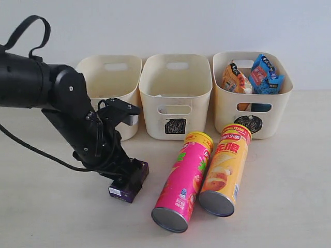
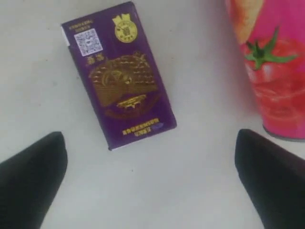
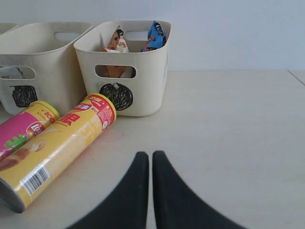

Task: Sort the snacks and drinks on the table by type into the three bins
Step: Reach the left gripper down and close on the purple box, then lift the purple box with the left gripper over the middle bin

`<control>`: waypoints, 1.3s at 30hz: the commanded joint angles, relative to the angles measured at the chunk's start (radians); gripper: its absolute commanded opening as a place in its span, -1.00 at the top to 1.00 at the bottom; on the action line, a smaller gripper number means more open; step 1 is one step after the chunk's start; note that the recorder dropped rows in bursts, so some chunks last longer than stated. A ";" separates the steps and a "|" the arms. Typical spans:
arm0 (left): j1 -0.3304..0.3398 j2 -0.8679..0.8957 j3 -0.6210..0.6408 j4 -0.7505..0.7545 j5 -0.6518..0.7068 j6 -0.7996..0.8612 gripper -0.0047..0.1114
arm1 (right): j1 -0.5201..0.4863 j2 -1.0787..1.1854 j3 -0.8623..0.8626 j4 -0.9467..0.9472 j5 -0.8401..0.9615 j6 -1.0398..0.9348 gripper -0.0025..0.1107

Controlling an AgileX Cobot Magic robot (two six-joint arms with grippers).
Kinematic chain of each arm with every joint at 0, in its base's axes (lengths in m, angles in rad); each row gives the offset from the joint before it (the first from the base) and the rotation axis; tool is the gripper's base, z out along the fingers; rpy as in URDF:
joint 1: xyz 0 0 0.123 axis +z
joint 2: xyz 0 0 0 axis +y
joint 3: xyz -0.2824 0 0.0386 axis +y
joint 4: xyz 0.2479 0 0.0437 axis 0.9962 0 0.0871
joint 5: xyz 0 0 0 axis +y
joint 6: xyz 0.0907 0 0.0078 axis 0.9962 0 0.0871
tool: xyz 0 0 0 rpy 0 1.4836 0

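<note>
Hovering with left gripper (image 2: 150, 143) spread wide over the dark purple box (image 2: 119, 76), flat on the surface (image 2: 200, 191), long axis roughly parallel to the pink tube (image 2: 271, 71) alongside. Right gripper (image 3: 150, 153) pressed together.

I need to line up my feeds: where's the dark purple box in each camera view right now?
Exterior view: the dark purple box lies low, left of centre, partly under the left arm.
Left wrist view: large, flat on the table, just ahead of the open left gripper.
Right wrist view: not in it.
Shared landmark: the pink chip tube, seen in all three.
</note>
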 commanded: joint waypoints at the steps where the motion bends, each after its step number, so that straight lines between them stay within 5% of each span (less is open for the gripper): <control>1: -0.002 0.042 0.005 0.073 -0.078 -0.089 -0.60 | 0.000 -0.005 0.004 0.000 -0.008 -0.005 0.96; 27: -0.002 0.200 0.005 0.058 -0.272 -0.097 -0.47 | 0.000 -0.005 0.004 0.000 -0.008 -0.005 0.96; 30: -0.002 0.200 0.005 0.058 -0.287 -0.097 -0.19 | 0.000 -0.005 0.004 0.000 -0.008 -0.005 0.96; 35: -0.002 0.198 0.005 0.066 -0.267 -0.085 0.87 | 0.000 -0.005 0.004 0.000 -0.008 -0.005 0.96; 39: -0.002 0.157 0.005 0.073 -0.262 -0.080 0.85 | 0.000 -0.005 0.004 0.000 -0.008 -0.005 0.96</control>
